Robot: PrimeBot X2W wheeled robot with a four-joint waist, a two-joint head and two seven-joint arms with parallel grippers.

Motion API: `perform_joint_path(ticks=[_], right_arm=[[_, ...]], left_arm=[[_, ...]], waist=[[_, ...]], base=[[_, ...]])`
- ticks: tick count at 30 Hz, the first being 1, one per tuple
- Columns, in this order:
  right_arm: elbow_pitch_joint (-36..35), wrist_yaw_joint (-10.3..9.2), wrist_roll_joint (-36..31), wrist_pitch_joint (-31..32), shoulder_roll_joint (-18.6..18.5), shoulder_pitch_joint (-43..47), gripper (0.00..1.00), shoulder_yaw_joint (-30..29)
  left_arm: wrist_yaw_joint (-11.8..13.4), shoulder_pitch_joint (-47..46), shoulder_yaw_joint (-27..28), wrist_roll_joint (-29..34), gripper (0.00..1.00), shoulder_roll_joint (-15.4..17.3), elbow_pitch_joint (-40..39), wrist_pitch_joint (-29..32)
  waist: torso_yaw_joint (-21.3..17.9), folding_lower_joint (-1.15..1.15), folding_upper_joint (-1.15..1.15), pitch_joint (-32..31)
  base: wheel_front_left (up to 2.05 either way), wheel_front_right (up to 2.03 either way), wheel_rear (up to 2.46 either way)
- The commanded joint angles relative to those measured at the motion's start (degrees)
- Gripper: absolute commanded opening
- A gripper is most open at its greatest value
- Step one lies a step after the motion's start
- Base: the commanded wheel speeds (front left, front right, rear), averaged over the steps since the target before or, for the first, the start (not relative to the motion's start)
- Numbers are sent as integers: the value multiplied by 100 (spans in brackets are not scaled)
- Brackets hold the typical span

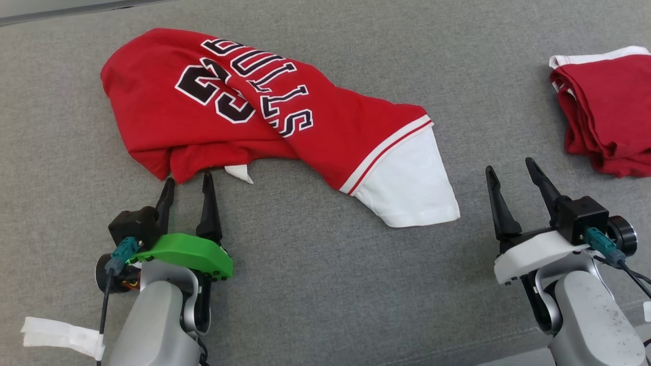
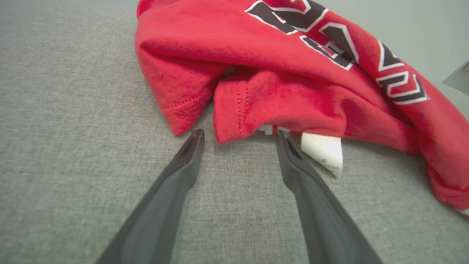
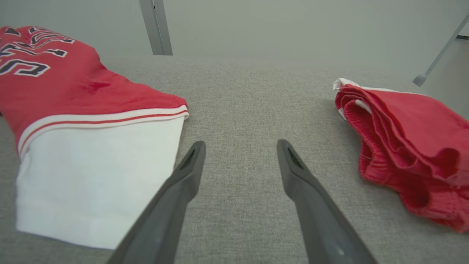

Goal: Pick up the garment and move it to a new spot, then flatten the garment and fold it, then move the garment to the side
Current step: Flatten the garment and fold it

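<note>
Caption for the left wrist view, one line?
Open left gripper poised at the near hem of the crumpled red jersey on a grey cloth surface.

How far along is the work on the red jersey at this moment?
Done: nothing visible; the red Bulls jersey lies crumpled on the grey cloth surface. In hand: the open left gripper has its tips at the jersey's near hem, gripping nothing; the open right gripper is beside the white sleeve. Remaining: lifting, moving, flattening, folding, setting aside.
</note>
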Motion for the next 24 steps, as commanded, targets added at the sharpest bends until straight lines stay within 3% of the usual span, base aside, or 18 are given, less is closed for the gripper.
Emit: perform_joint_path(ticks=[1,10,11,12,13,18,24], right_arm=[[-11,-9,27,-13,14,-76,100,-15],[-30,-9,3,-13,38,-162,100,18],[-26,-9,8,-13,38,-175,100,23],[-23,-9,12,-13,38,-188,100,21],[-18,-9,20,-13,36,-199,100,17],[36,-9,39,-13,38,-109,100,-69],[205,-9,73,-13,59,114,100,-153]], left_arm=[[-13,-84,47,43,100,29,6,1],[-138,-122,213,92,100,29,-155,1],[-145,-120,228,112,81,29,-150,1],[-159,-123,236,130,29,29,-138,1],[-177,-131,262,113,0,29,-157,1],[-237,-14,385,89,0,31,-492,1],[-288,348,360,164,0,28,-994,1]], waist=[[-48,0,0,55],[-99,0,0,126],[-110,0,0,136],[-117,0,0,142],[-126,0,0,143],[-64,0,0,55],[306,0,0,-365]], base=[[0,0,0],[0,0,0],[0,0,0],[0,0,0],[0,0,0],[0,0,0],[0,0,0]])
